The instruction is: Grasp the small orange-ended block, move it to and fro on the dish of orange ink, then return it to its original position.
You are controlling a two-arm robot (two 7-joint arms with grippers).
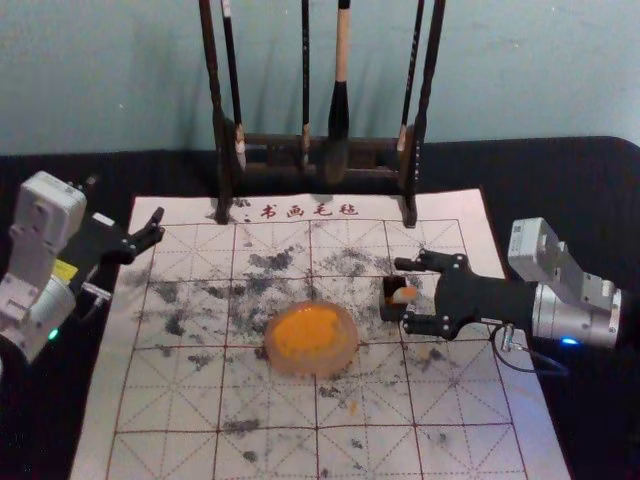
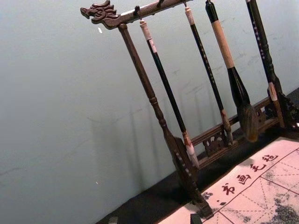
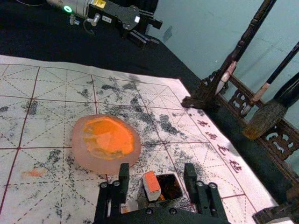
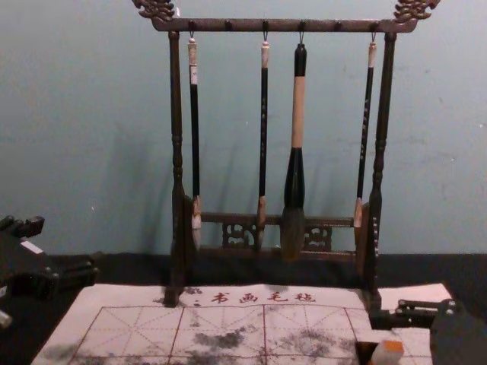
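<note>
Calligraphy workspace: brush rack (image 1: 311,143), gridded felt mat (image 1: 480,440), orange ink dish (image 1: 311,340).

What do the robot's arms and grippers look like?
The left gripper and right gripper are black, with slim, jointed fingers, on silvery, rounded wrists. The left arm has a yellow label and green light; the right arm has a blue light and looping dark cable.
</note>
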